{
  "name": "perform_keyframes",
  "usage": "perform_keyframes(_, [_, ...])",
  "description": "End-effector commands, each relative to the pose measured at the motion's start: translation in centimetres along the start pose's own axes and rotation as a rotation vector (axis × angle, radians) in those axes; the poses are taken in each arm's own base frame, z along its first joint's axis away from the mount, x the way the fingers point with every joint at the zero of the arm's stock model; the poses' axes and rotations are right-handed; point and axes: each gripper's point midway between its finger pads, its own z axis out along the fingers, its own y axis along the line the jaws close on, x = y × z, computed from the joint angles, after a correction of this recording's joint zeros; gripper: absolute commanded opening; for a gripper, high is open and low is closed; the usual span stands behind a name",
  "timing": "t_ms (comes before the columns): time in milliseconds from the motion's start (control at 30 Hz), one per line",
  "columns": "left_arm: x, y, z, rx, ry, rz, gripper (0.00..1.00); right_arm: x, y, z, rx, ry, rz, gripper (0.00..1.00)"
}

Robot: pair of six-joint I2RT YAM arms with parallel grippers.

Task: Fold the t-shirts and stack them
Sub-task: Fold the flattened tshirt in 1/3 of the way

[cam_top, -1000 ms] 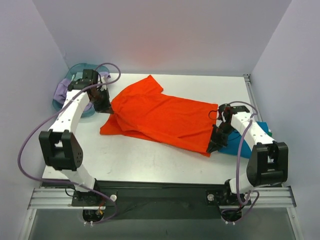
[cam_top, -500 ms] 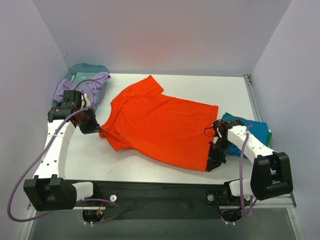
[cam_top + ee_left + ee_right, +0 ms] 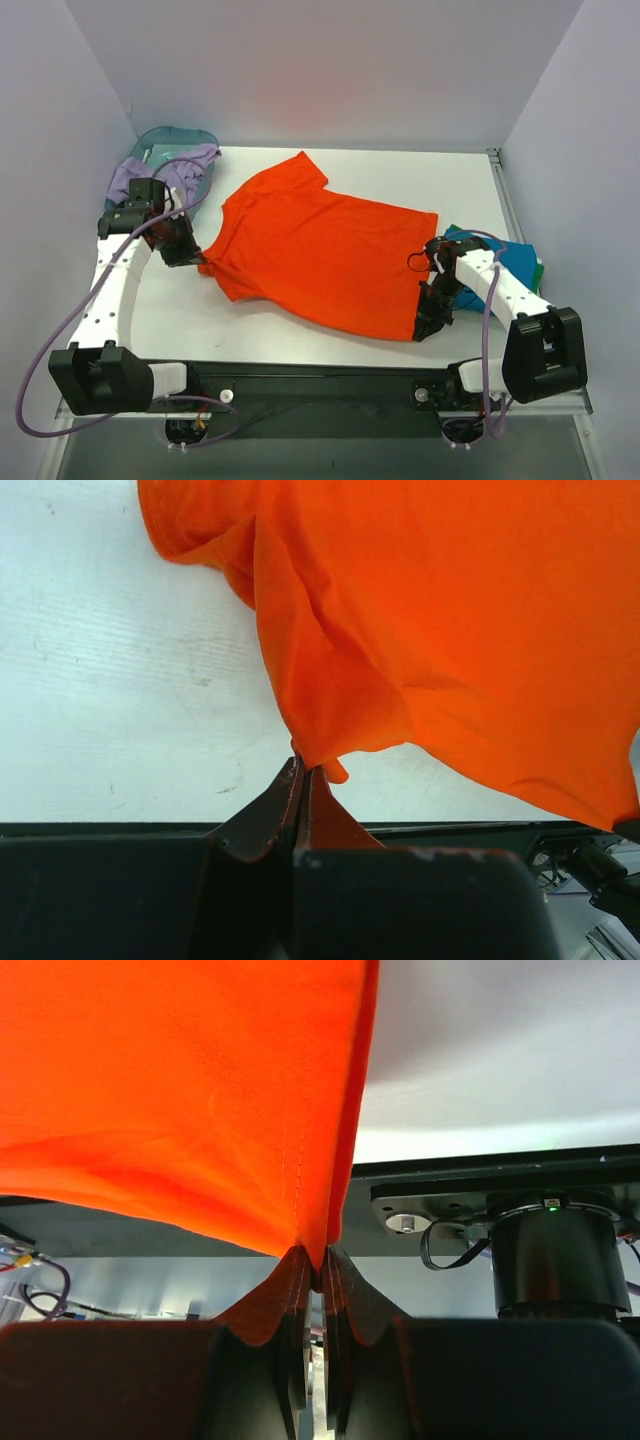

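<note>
Both tools were closed on the orange-red shirt (image 3: pixel 320 250): left tool (image 3: pixel 300 772) pinched a small nub of cloth at the near-left sleeve end, right tool (image 3: pixel 315 1260) pinched the near hem corner. The shirt lay spread across the middle of the desk (image 3: pixel 270 325), neck end left, hem right, mostly flat. Main risk as I saw it was the left grip: very little fabric sat between the jaws, so any pull away from the right tool could strip it out and drop that end. Second risk: cloth was bunched into a ridge just above the left pinch, and a fold made from there would likely trap that crease and give a lopsided rectangle. Third: the right tool sat at the near edge of the desk, so the hem corner could drag or spill over the edge if I lowered it carelessly. Fourth: the right arm ran just beside the folded teal-blue shirt (image 3: pixel 515 262) and the green shirt (image 3: pixel 541 268) under it; a wide swing could knock that stack askew. The left arm's cable looped close to the basin (image 3: pixel 175 138) and its lilac cloth (image 3: pixel 135 180); possible snag.
</note>
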Motion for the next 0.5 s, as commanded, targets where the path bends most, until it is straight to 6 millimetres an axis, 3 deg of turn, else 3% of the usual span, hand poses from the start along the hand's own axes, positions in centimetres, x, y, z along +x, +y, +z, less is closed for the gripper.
perform_keyframes(0, [-3.6, -2.2, -0.6, 0.070, -0.094, 0.039, 0.00, -0.8, -0.4, -1.4, 0.047, -0.003, 0.015, 0.00])
perform_keyframes(233, [-7.5, -4.2, 1.2, 0.101, -0.105, 0.063, 0.00, -4.6, 0.9, -2.5, 0.022, -0.032, 0.028, 0.00])
perform_keyframes(333, [-8.3, -5.9, 2.2, 0.126, -0.086, 0.102, 0.00, -6.3, 1.4, -3.1, 0.006, -0.041, 0.036, 0.00])
perform_keyframes(467, [-10.9, -7.8, 2.6, 0.152, -0.110, 0.149, 0.00, -8.3, 1.7, -3.6, -0.008, -0.047, 0.044, 0.00])
